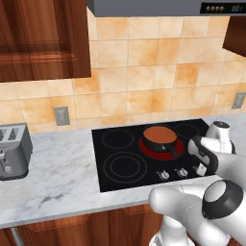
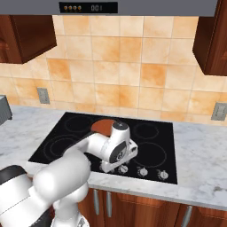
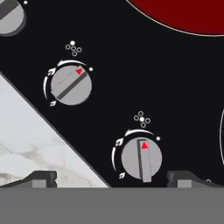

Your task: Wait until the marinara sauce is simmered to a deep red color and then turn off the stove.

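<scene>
The marinara sauce [image 1: 160, 135] is an orange-brown disc in a small dark long-handled pan at the back middle of the stove [image 1: 120, 163], a black glass cooktop. Under the pan a burner ring [image 1: 146, 145] glows red. In the hand view my gripper [image 3: 113, 180] is open, low over the row of silver knobs at the stove's front edge. One knob [image 3: 141, 158] lies between the fingertips [image 3: 41, 178], its red marker pointing up. A second knob [image 3: 68, 84] sits further off, its bar turned at a slant. In the right base view my arm covers part of the sauce [image 2: 102, 126].
A grey toaster [image 1: 12, 151] stands on the marble counter [image 1: 57, 178] at the far left. Wall cabinets hang at both upper corners and a range hood [image 2: 133, 6] spans the top. The counter's front edge runs just below the knobs.
</scene>
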You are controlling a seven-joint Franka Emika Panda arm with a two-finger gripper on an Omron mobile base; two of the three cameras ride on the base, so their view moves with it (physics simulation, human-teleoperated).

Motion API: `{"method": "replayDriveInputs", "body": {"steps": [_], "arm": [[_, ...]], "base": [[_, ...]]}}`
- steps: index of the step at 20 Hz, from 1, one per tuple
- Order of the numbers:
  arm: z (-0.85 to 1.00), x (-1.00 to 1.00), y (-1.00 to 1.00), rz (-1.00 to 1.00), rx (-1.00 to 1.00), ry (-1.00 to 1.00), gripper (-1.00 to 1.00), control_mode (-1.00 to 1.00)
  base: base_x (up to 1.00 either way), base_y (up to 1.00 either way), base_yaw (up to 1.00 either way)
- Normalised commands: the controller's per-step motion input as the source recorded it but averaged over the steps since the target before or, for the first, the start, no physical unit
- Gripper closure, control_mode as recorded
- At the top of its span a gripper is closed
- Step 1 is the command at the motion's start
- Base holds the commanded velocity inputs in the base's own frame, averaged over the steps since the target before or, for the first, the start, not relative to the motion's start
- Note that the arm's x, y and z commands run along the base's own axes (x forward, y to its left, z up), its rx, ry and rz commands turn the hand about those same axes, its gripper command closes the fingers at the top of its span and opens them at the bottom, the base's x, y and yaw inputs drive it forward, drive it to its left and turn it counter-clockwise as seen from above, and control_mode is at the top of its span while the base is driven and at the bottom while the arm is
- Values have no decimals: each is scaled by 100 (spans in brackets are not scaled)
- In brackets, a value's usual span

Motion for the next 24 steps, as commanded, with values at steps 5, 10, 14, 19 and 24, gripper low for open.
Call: {"method": "replayDriveInputs", "body": {"steps": [5, 10, 14, 19, 24], "arm": [[-11, 2, -6, 0, 0, 5, -100, -100], [-1, 4, -5, 0, 0, 5, -100, -100], [0, 0, -11, 0, 0, 1, -100, -100], [0, 0, -10, 0, 0, 0, -100, -100], [-3, 0, 0, 1, 0, 0, -100, -100]], "base": [[0, 0, 0], [0, 0, 0], [0, 0, 0], [0, 0, 0], [0, 0, 0]]}}
